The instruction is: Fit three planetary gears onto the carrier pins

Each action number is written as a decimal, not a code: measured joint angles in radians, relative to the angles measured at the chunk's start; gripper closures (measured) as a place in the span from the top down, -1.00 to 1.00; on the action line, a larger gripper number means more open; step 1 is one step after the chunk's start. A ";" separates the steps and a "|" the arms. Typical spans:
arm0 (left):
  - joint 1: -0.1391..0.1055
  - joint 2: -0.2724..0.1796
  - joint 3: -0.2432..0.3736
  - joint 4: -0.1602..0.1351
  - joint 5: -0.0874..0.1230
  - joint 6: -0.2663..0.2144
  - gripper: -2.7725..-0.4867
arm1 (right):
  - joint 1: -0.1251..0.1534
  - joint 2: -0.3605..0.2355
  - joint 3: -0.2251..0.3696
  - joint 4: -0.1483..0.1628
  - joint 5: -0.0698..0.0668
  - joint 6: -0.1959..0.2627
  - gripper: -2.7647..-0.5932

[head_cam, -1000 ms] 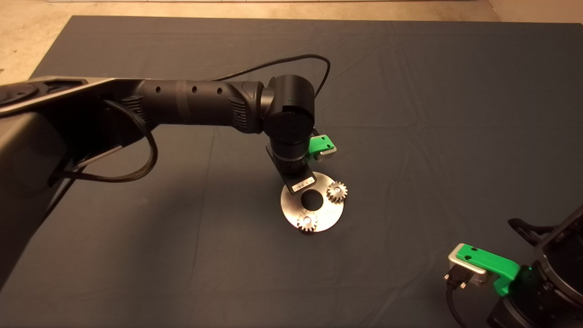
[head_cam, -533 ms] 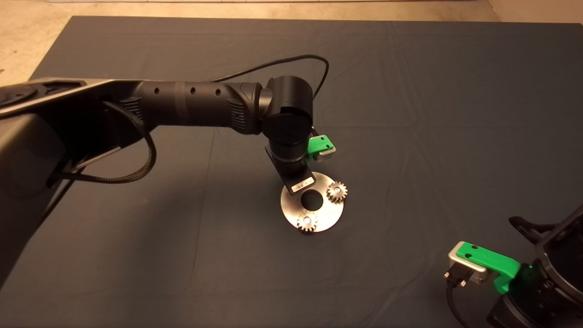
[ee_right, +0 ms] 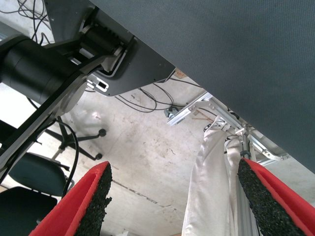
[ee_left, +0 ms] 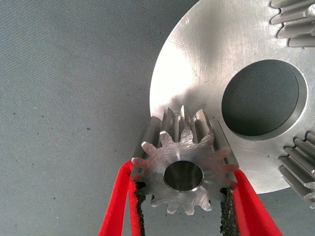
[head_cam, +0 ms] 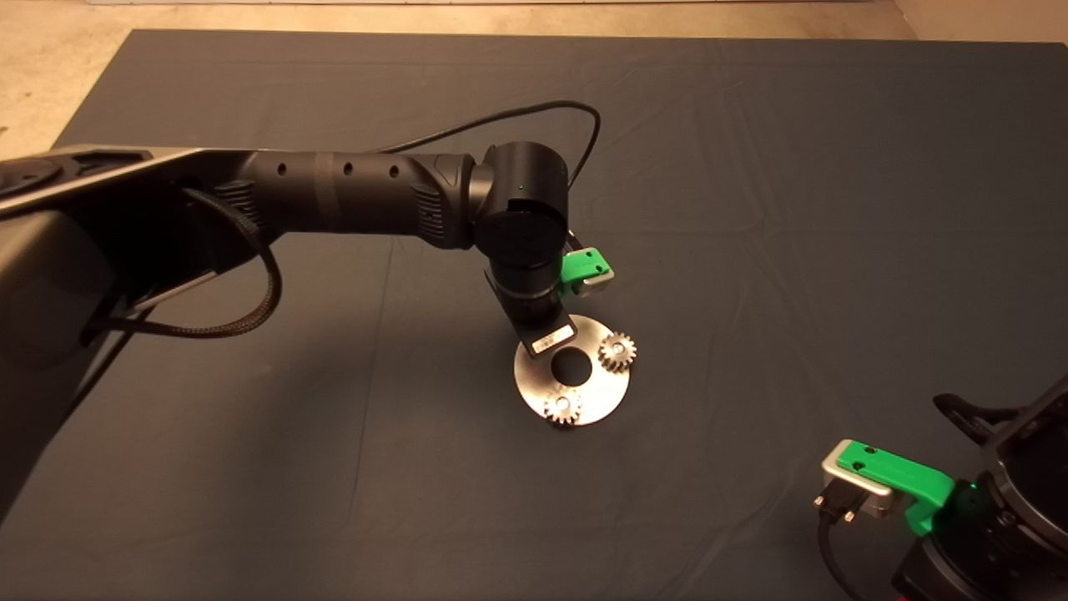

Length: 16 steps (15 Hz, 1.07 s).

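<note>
While two planetary gears [head_cam: 617, 351] are sitting on the disc [head_cam: 534, 386], I'm holding the third gear [ee_left: 183, 167] clamped in the left gripper [ee_left: 183, 196] above the disc's edge; the right gripper [ee_right: 172, 201] is waiting open, parked.

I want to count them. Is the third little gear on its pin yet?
Cannot tell: the left gripper grips the small silvery toothed gear at the shiny disc's edge; no pin shows.

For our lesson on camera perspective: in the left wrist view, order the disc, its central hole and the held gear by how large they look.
1. Disc, largest, though partly cut off.
2. Held gear, partly because it is nearer the camera.
3. Central hole, smallest.
</note>
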 joint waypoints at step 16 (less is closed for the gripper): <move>0.002 0.019 0.001 -0.024 0.027 -0.001 -0.86 | 0.011 0.000 0.000 0.000 0.000 0.000 0.19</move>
